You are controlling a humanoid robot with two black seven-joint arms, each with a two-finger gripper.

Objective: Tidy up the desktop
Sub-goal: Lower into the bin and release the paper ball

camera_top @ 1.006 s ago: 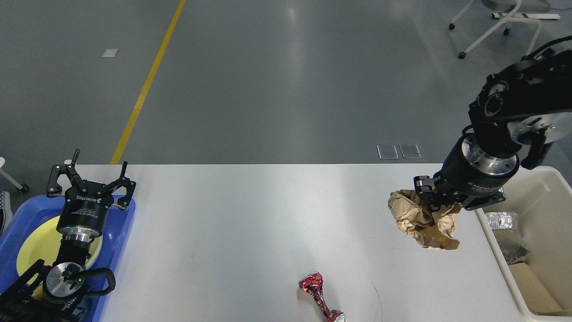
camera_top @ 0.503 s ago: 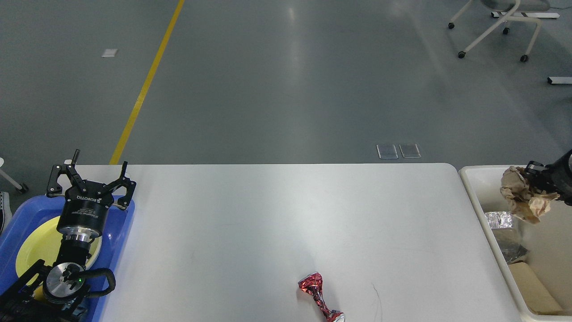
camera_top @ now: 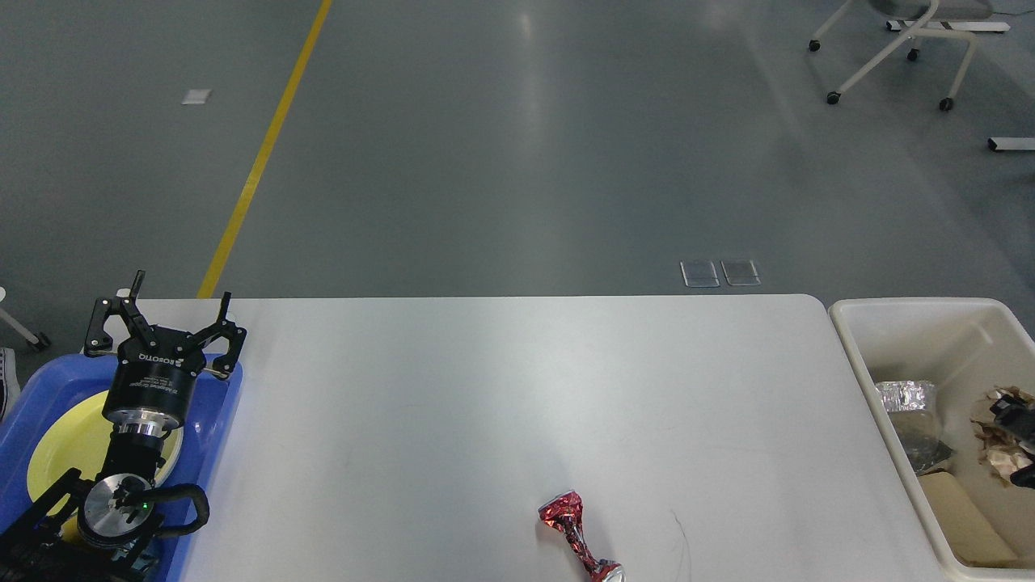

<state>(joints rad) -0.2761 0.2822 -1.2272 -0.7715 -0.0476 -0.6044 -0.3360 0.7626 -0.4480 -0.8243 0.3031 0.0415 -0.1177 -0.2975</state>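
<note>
Left gripper (camera_top: 166, 323) hangs with its two black fingers spread wide and nothing between them, over the far end of a blue plastic tray (camera_top: 218, 420) that holds a round yellow plate (camera_top: 57, 453) just below its wrist. To its right the desktop (camera_top: 485, 404), a broad matte white-grey table top with rounded corners, runs across the view. Nearest on it, well right of that gripper, lies a crushed red and silver foil wrapper (camera_top: 578, 533), twisted thin in the middle.

Right gripper (camera_top: 1015, 416) shows only as a small dark part at the right edge, inside a cream plastic bin (camera_top: 857, 356) just beside the desktop's right end; whether it is spread or pinching I cannot tell. Crumpled brown paper (camera_top: 999, 457) sits against it, with a silver foil lump (camera_top: 906, 396) to its left.

Beyond the table lie a grey floor (camera_top: 517, 162), a yellow line (camera_top: 259, 162) and a white wheeled chair frame (camera_top: 897, 56).

Half a second ago the paper hung higher, near the bin's far rim; a second ago it was over the desktop.
</note>
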